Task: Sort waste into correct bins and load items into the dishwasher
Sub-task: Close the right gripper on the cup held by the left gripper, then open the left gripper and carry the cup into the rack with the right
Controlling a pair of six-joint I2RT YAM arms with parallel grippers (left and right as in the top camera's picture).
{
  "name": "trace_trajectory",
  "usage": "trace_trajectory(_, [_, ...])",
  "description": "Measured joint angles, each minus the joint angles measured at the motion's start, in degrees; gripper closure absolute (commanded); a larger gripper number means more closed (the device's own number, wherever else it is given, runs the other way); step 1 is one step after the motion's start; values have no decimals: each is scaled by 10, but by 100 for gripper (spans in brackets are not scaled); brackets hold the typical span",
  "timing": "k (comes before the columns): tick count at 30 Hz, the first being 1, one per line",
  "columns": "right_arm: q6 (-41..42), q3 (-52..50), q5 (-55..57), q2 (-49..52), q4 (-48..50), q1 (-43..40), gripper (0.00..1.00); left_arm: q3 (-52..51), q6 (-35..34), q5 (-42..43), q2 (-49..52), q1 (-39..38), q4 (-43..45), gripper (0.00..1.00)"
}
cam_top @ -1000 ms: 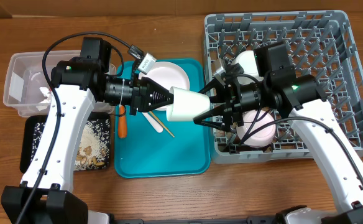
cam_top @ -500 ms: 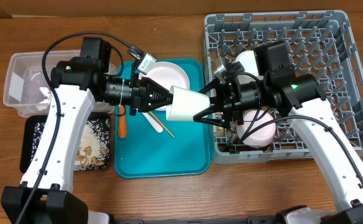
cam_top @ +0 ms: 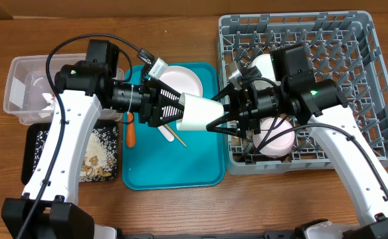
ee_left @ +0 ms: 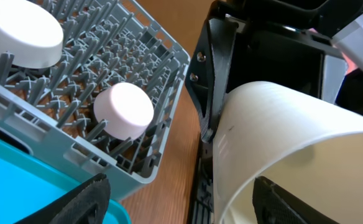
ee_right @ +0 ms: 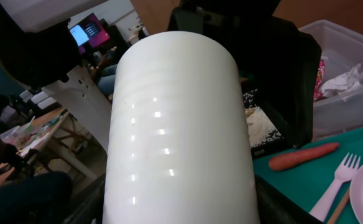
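Note:
A white cup (cam_top: 197,111) hangs on its side above the teal tray (cam_top: 174,166), between the two arms. My right gripper (cam_top: 215,114) is shut on the cup's body (ee_right: 181,124), a finger pressed to each side. My left gripper (cam_top: 173,107) is at the cup's mouth with its jaws open. In the left wrist view one fingertip (ee_left: 290,199) sits inside the cup's rim (ee_left: 293,143) and the other stands clear. The grey dishwasher rack (cam_top: 327,73) to the right holds a pink bowl (cam_top: 277,136) and a white bowl (cam_top: 264,65).
On the teal tray lie a plate (cam_top: 179,81), a white fork (cam_top: 164,129), a chopstick (cam_top: 174,136) and, at its left edge, a carrot (cam_top: 131,133). The clear tub (cam_top: 28,93) holds paper and a red wrapper (ee_right: 321,78). The black tray (cam_top: 38,156) holds rice scraps.
My right gripper closed on the cup's body. My left gripper's jaws then spread open off the cup's rim. Neither arm has shifted.

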Motion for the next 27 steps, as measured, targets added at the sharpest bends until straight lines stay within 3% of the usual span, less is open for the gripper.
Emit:
trace_trajectory(6, [13,0,17,0,9,0,71,0,-2,-26,0,6,2,26])
trace_trajectory(14, [118,0,26,0,120,-1,71,0,-15,-50,0,7,-14,27])
trace_trajectory(20, [153,0,27,0,134,-1,70,0,-15,-58,0,7,-16,25])
trace_trajectory(27, [161,0,26,0,134,-2,71,0,-18,-72,0,10,-16,0])
